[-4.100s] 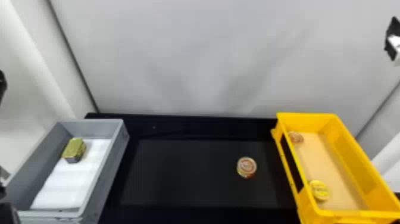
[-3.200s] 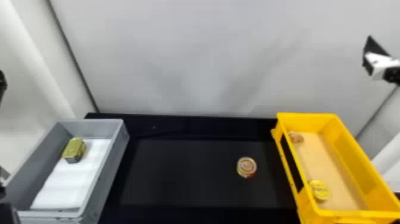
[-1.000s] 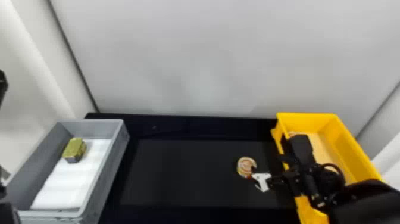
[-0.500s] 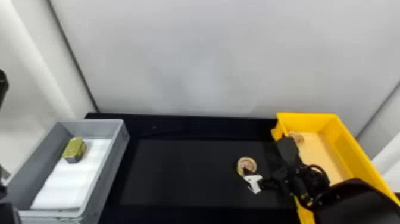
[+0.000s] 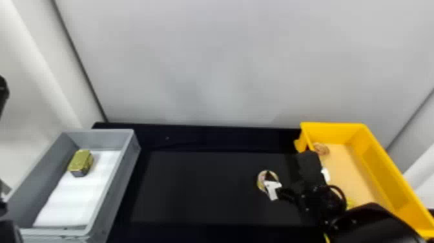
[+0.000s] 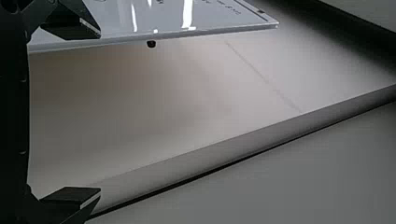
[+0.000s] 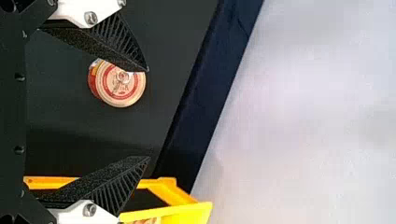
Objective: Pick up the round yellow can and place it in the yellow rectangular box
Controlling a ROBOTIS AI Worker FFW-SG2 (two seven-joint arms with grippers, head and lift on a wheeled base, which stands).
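The round can [image 5: 262, 181], with its pale red-ringed lid up, rests on the black table left of the yellow rectangular box [image 5: 381, 164]. Over the table beside it is my right gripper [image 5: 288, 167], its left finger partly covering the can. In the right wrist view the right gripper [image 7: 148, 114] is open wide; the can [image 7: 122, 88] lies close by one finger, which overlaps its edge, and the yellow box [image 7: 189, 210] is past the other finger. The left gripper [image 6: 100, 112] stands open with nothing between its fingers, away from the can.
On the left, a grey bin [image 5: 127, 174] holds a gold-green tin [image 5: 80, 161] on white padding. The yellow box contains a brownish can [image 5: 320, 149] at its far end and a yellow can [image 5: 350, 203], mostly hidden by the right arm. A pale wall [image 5: 206, 64] rises behind the table.
From the upper right, the right arm has come down across the yellow box to the can; in the last second it has shifted slightly left and away from the camera. The can has not moved.
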